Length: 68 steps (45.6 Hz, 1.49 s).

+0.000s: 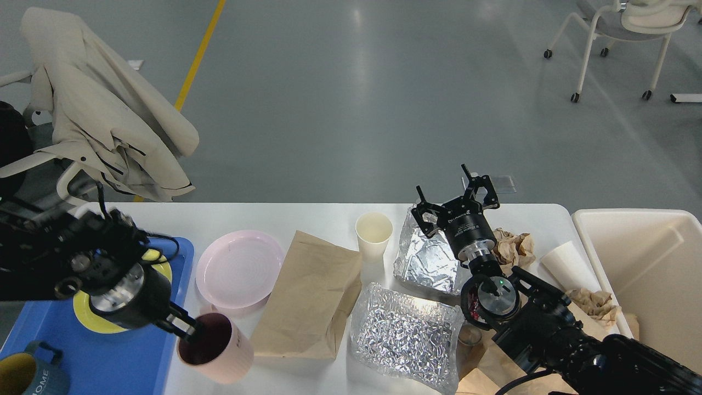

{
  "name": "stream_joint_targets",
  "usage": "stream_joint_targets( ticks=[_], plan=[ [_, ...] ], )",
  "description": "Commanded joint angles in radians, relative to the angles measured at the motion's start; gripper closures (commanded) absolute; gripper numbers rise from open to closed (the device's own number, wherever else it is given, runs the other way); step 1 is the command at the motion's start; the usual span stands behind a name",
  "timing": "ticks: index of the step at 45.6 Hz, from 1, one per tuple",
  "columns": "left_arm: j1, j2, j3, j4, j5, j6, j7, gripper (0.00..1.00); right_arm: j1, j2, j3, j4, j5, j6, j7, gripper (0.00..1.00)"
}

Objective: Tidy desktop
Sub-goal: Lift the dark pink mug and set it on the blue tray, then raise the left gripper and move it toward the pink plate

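Near the blue tray (137, 362), above the desktop (274, 216), the left gripper (184, 329) is pinching the rim of a pink mug (216, 348), tilting it. Next I judge it needs carrying onto the tray. The right gripper (455, 206) is hovering with fingers spread over foil (428, 258).

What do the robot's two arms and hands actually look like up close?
Both arms are black and chunky, built of rounded drum-like joints with silvery metal rings and thin black cables looping outside. The right hand has two slim black fingers on a ridged cylinder with small white lettering; a tiny green light glows below it. The left hand ends in short dark fingers.
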Motion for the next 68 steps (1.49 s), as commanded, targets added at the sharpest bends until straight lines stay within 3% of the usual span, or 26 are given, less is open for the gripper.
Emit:
stream_joint_targets(
  ticks=[1,8,13,20,21,26,43,55,65,68],
  plan=[
    [-0.204,0.185,-0.192,0.1,-0.001,-0.33,0.013,1.0,0.0,0.0,0.0,0.0,0.0,0.001,0.0,0.0],
    [-0.166,0.275,-0.148,0.126,0.121,-0.33,0.018,1.0,0.0,0.0,0.0,0.0,0.0,0.001,0.0,0.0],
    [0.002,0.364,-0.065,0.128,0.265,-0.33,0.014,1.0,0.0,0.0,0.0,0.0,0.0,0.001,0.0,0.0],
    [0.292,0.383,-0.058,0.148,0.476,-0.08,-0.017,1.0,0.0,0.0,0.0,0.001,0.001,0.001,0.0,0.0],
    [0.353,0.372,-0.053,0.169,0.477,-0.013,-0.019,1.0,0.0,0.0,0.0,0.001,0.0,0.001,0.0,0.0],
    [0.446,0.324,-0.054,0.237,0.481,0.07,-0.025,1.0,0.0,0.0,0.0,0.001,0.0,-0.001,0.0,0.0],
    [0.564,0.245,-0.058,0.298,0.471,0.211,-0.037,1.0,0.0,0.0,0.0,0.0,0.0,0.001,0.0,0.0],
    [0.664,0.169,-0.058,0.298,0.467,0.334,-0.005,1.0,0.0,0.0,0.0,0.0,0.0,-0.001,0.0,0.0],
    [0.696,0.157,-0.056,0.3,0.459,0.359,0.001,1.0,0.0,0.0,0.001,0.001,0.0,0.001,0.0,0.0],
    [0.695,0.157,-0.054,0.301,0.459,0.348,-0.002,0.94,0.0,0.0,0.0,0.001,0.0,-0.001,0.0,0.0]
  ],
)
